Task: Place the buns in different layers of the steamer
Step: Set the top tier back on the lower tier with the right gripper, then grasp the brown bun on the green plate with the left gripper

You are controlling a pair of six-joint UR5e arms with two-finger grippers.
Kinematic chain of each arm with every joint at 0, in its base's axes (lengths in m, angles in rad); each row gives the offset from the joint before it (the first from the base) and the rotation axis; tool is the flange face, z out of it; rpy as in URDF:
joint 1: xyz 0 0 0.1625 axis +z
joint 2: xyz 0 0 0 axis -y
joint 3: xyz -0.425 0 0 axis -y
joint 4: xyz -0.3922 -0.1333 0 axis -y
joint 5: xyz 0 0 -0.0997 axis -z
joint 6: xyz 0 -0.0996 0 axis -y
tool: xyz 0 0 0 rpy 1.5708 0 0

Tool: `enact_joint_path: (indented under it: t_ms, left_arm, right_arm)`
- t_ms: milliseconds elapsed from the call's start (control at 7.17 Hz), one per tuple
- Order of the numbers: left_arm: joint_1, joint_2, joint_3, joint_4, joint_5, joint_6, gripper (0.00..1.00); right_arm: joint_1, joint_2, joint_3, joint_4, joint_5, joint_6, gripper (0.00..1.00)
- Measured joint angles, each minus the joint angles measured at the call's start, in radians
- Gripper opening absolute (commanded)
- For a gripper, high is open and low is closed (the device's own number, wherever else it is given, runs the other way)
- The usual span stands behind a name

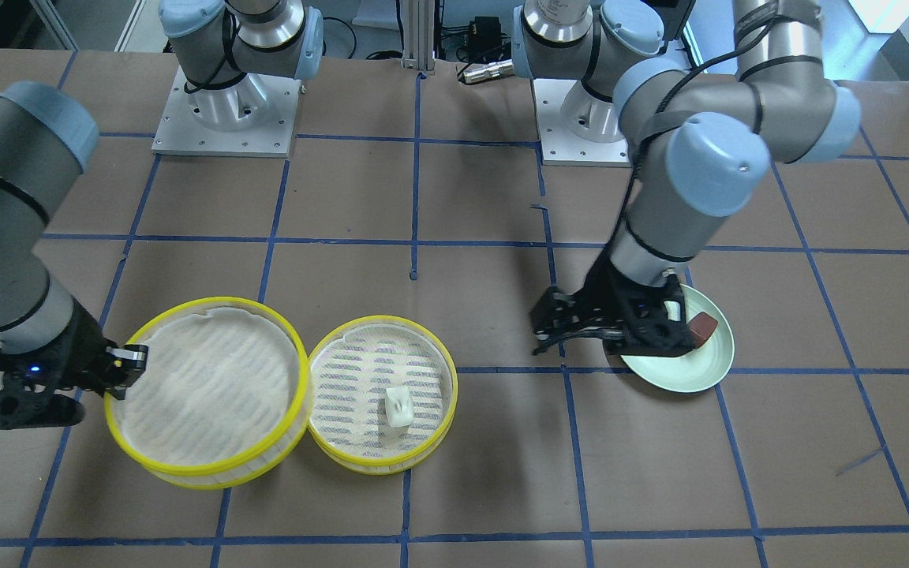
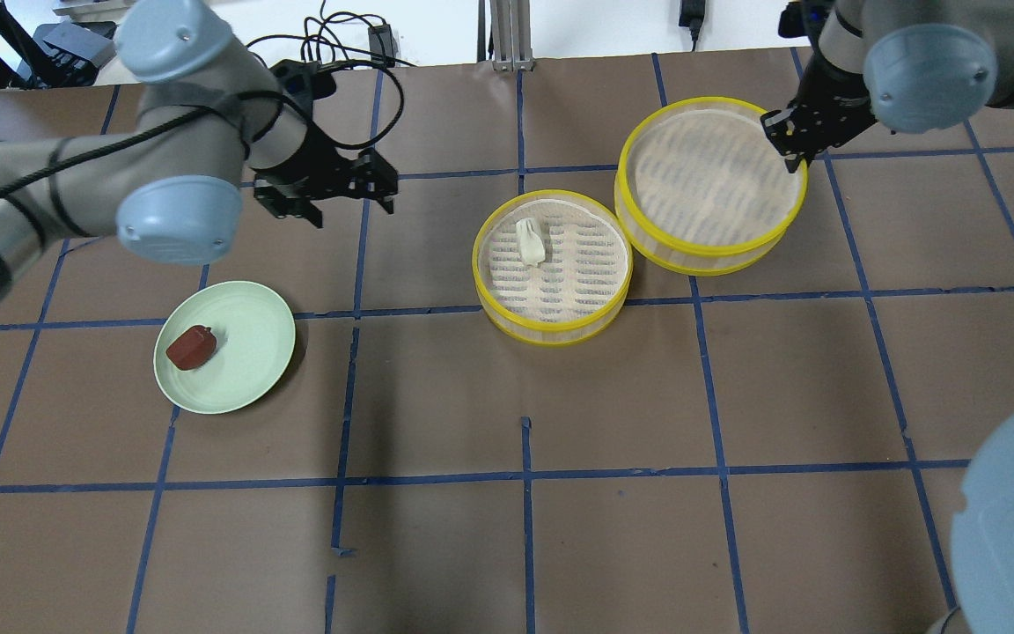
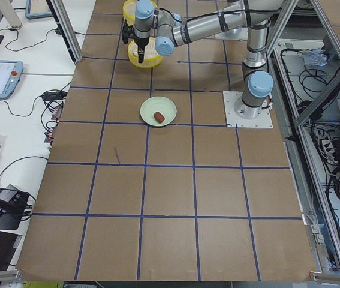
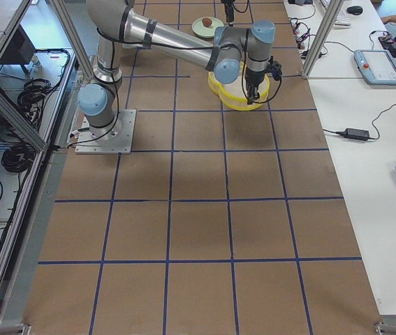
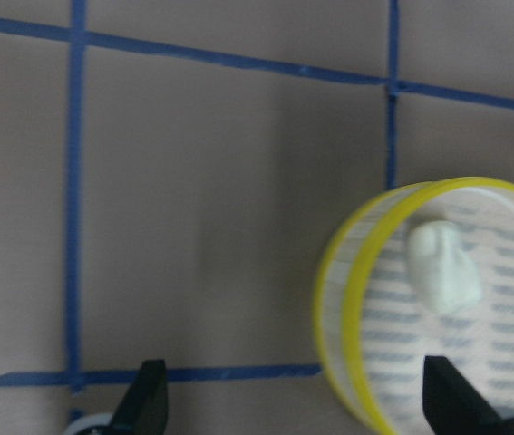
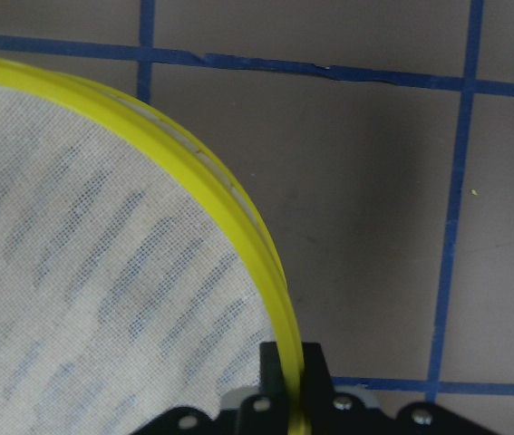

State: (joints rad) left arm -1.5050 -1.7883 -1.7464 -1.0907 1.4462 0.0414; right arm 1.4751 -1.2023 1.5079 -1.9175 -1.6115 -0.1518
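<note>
Right end effector point(image 6: 288, 367) clamped on empty tray point(image 2: 705, 176) rim, confirmed by wrist view alone; left end effector point(image 2: 350, 210) spread, empty. White bun point(image 2: 530, 241) found in second tray point(image 2: 560, 286), brown bun point(image 2: 192, 346) on plate point(image 2: 250, 352)

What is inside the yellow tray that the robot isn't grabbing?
One white bun lies on the striped liner cloth in that steamer tray. Whatever is under the cloth is covered, so I can't tell.
</note>
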Motion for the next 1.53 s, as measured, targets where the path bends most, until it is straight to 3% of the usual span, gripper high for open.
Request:
enact_joint_path:
  t_ms: [140,419,977,1256,1395,1535]
  left_arm:
    - [0.095,0.02,-0.03,-0.052,0.066,0.147,1.0]
    - [0.236,0.018,-0.117,-0.053,0.108,0.303,1.0]
    - [0.281,-0.084,-0.168,0.044,0.173,0.337,0.94]
    - [0.283,-0.108,-0.194,0.061,0.198,0.332,0.56]
    - [0.283,-0.111,-0.212,0.065,0.23,0.325,0.24]
    - [0.283,-0.112,-0.224,0.066,0.256,0.319,0.12]
  right_arm:
    - [0.063,0.003,0.001,0.007,0.004,0.12,0.03]
    - [0.178,0.018,0.003,0.024,0.004,0.321,0.03]
    - [0.255,0.04,0.052,-0.008,-0.006,0.399,0.04]
    - [0.256,0.041,0.055,-0.015,-0.001,0.407,0.04]
    - [0.257,0.042,0.055,-0.015,0.001,0.402,0.04]
    - [0.257,0.042,0.055,-0.015,0.002,0.402,0.04]
